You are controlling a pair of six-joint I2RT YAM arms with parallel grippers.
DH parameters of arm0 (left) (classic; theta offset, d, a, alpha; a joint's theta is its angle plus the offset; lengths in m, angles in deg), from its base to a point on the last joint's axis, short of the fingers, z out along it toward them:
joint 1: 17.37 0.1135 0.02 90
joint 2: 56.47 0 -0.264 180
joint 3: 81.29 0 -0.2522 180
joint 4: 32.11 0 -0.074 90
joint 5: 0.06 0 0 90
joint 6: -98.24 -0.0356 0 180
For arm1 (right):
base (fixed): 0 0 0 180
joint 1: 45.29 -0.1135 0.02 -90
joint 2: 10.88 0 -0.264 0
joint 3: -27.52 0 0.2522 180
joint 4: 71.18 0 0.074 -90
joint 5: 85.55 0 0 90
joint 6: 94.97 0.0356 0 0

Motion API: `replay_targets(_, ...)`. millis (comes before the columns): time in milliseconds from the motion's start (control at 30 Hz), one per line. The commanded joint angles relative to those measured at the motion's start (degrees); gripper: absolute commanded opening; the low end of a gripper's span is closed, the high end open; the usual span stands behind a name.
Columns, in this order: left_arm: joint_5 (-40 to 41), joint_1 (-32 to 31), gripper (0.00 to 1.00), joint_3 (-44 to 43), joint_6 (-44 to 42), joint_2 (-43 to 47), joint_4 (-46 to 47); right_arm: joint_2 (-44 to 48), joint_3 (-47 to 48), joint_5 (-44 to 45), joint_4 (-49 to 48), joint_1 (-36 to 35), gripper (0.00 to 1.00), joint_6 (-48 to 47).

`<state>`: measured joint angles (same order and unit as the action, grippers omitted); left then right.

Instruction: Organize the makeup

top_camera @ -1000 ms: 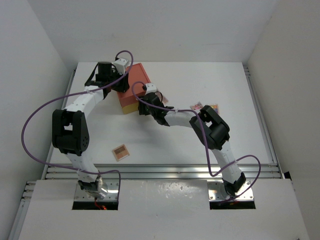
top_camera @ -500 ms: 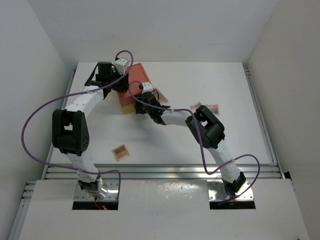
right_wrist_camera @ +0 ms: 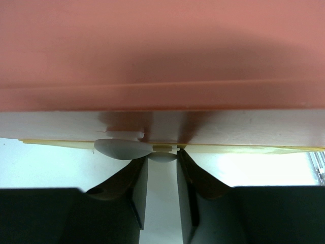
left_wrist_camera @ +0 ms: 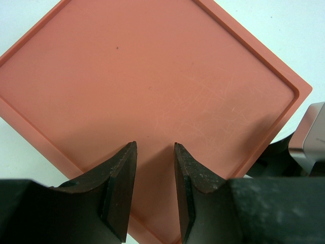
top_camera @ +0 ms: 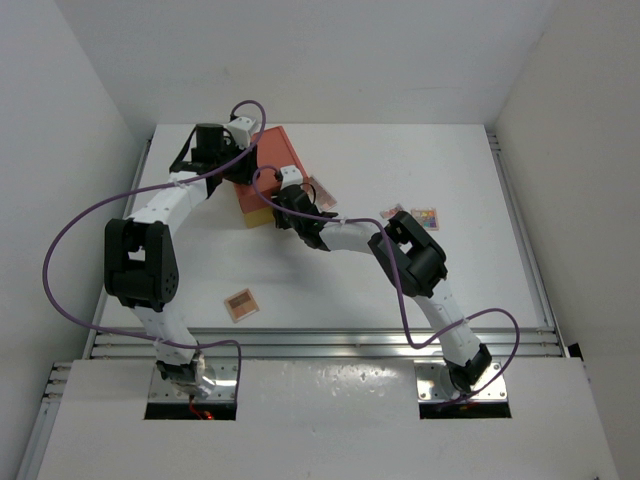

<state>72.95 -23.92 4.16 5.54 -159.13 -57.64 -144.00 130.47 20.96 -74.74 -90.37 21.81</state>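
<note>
The orange-red drawer box (top_camera: 277,150) stands at the back left with a yellow drawer front (top_camera: 257,214). My left gripper (top_camera: 238,170) hovers over the box's lid (left_wrist_camera: 152,76), jaws slightly apart with nothing between them (left_wrist_camera: 155,152). My right gripper (top_camera: 281,203) is at the drawer front, its jaws closed round a small pale knob (right_wrist_camera: 163,156) under the box's edge. An orange palette (top_camera: 240,303) lies near the front left. A multicoloured palette (top_camera: 426,218) and another palette (top_camera: 392,212) lie right of centre. No sticks or brushes are in view.
A larger grey oval tab (right_wrist_camera: 122,148) sits just left of the knob. A pinkish item (top_camera: 322,192) lies against the box's right side, partly hidden by my right arm. Walls close in the table on three sides.
My right gripper has moved left, closer to the box's yellow drawer front, and the elbow followed. The left arm has not moved.
</note>
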Motion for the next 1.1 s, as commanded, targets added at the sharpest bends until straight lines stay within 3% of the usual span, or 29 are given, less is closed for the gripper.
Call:
replay_targets(0, -1.73, -0.57, 0.40, 2.13, 1.47, -2.11, -7.13, -0.12, 3.27, 1.24, -3.95, 0.08, 0.26, -1.74)
replay_targets(67, -1.73, -0.57, 0.40, 2.13, 1.47, -2.11, -7.13, -0.30, 3.27, 1.50, -3.95, 0.08, 0.20, -1.56)
replay_targets(200, -1.73, -0.57, 0.40, 2.13, 1.47, -2.11, -7.13, 0.14, 2.22, 1.68, -4.74, 0.08, 0.00, -2.70)
replay_targets(567, -1.73, -0.57, 0.40, 2.13, 0.94, -2.11, -7.13, 5.58, -5.33, -2.18, -8.95, -0.18, 0.00, -7.98)
replay_targets(1067, -1.73, -0.57, 0.40, 1.60, 0.94, -2.11, -7.13, 27.03, -36.53, -2.54, -11.16, -6.07, 0.00, -6.49)
